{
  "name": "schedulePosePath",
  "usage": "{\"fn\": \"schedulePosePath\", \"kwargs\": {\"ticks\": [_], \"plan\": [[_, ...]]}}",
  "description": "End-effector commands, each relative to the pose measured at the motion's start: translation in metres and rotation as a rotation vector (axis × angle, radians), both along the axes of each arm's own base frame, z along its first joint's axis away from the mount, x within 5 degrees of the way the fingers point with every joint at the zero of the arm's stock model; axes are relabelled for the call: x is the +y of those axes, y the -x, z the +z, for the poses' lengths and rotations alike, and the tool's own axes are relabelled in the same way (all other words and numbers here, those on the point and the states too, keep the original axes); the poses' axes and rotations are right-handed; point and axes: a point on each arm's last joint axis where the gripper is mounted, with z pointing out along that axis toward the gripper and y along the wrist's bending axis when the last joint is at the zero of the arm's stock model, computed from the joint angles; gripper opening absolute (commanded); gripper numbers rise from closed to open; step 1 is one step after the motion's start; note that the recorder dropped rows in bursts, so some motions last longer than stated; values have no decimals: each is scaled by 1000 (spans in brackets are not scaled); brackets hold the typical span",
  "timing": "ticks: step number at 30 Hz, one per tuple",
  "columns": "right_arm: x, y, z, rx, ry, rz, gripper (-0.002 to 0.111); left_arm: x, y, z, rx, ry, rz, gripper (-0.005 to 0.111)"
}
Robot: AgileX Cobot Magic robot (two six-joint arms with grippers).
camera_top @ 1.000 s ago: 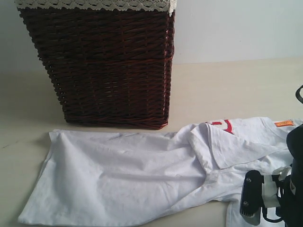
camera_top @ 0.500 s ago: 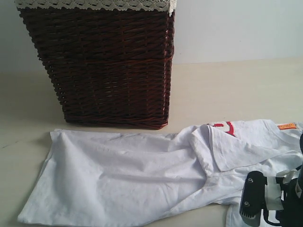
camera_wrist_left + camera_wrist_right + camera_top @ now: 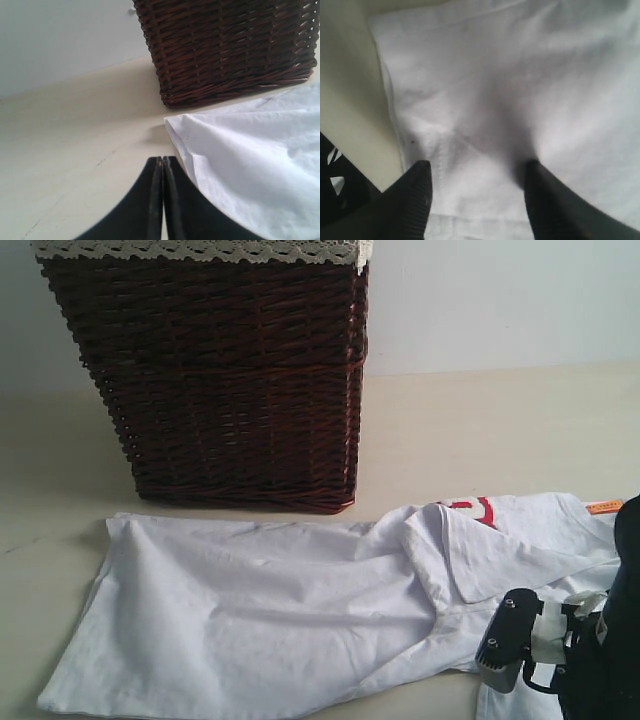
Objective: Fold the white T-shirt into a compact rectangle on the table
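My left claw: clenched, its two black fingers pressed flat together with no gap and nothing caught between them.
Left claw's place: it hangs over bare desk, just beside a corner of the white T-shirt. I cannot tell whether it brushes the cloth.
My right claw: released, the ribbed fingers spread wide and grasping nothing.
Right claw's place: it is over the T-shirt by a stitched hem, with white cloth filling the gap between my fingers and a strip of desk alongside. I cannot tell whether the tips press on the fabric.
White T-shirt: it lies spread and rumpled on the desk, from the left of the exterior view to its right edge. One flap is turned over at the right, beside a bit of red lettering and an orange tag.
Wicker basket: dark brown with a cream lace trim, standing on the desk just behind the shirt's far edge.
My right arm: black, low at the right of the exterior view, over the shirt's right end.
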Motion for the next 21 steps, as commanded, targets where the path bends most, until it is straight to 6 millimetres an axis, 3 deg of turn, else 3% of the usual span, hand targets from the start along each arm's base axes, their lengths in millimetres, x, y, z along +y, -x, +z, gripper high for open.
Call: {"fn": "schedulePosePath", "kwargs": {"ticks": [1,9,15,21], "plan": [[-8,1,-22,26,79,52,34,0,0,0,-8,7,4,3],[-12,-4,-28,-12,122,99,0,0,0,0,-8,7,4,3],[-11,-8,-16,-90,94,98,0,0,0,0,-8,7,4,3],[-6,-18,14,-322,1,76,0,0,0,0,-8,7,4,3]]}}
